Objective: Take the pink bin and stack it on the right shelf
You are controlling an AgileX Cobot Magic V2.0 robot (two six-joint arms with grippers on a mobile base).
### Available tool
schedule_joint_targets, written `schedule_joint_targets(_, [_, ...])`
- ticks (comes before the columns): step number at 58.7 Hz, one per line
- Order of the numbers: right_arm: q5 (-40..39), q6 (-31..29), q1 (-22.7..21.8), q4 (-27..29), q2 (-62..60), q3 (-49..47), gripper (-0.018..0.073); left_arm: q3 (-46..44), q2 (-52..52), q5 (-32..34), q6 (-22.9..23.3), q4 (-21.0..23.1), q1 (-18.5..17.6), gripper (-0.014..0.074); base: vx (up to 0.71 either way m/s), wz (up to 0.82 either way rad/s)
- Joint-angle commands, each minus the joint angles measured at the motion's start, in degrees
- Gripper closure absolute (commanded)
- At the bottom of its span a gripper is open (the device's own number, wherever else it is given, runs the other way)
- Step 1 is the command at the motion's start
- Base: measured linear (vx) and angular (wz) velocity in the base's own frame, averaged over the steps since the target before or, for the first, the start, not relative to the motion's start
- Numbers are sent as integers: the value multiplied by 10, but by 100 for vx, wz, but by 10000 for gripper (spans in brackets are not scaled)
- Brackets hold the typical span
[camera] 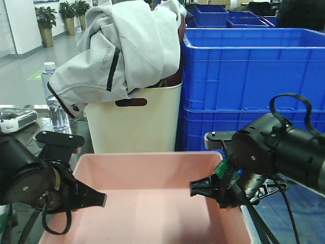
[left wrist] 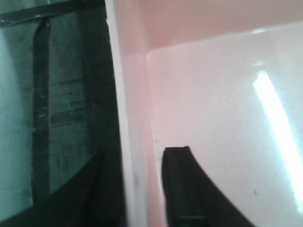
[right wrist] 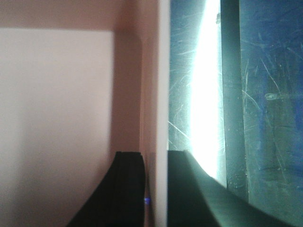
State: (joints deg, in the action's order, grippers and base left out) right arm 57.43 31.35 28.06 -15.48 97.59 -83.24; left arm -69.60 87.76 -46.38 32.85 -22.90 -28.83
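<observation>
Pink bin [camera: 152, 208] sits low in the foreground, over the dark grey shelf [left wrist: 61, 118] with black tape lines. Its left wall is between the left gripper's open fingers, one finger inside and one outside. The right gripper [camera: 208, 189] has the right wall between its fingers likewise. Behind stand a cream bin [camera: 137, 127] draped with a grey jacket [camera: 127, 46], and blue crates [camera: 254, 76].

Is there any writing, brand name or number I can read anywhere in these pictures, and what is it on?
On the grey jacket: one dark brand word along the sleeve, upside down and too blurred to quote.
On the water bottle: any label print is too small to read.
No lettering visible on the pink bin, the blue crates, or in either wrist view.
</observation>
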Motion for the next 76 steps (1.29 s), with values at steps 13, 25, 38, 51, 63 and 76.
schedule_joint_targets(13, [-41,-34,1,-19,-67,-17,69,-16,-81,19,-33,9,-3,22,0,0])
schedule_joint_targets(25, [-7,-145,29,10,-169,-15,59,-15,-205,-17,-195,133,-3,46,0,0])
schedule_joint_targets(38, [48,-194,100,13,-274,-15,59,45,-359,-24,-347,255,-3,92,0,0])
schedule_joint_targets(51, [26,-189,156,10,-375,100,74,171,-521,-18,-391,329,-3,154,0,0])
schedule_joint_targets(63, [-29,-189,159,6,-478,274,106,252,-618,-1,-391,332,-3,209,0,0])
schedule_joint_targets(76, [-83,-183,159,6,-557,393,243,299,-642,4,-391,333,-3,313,0,0])
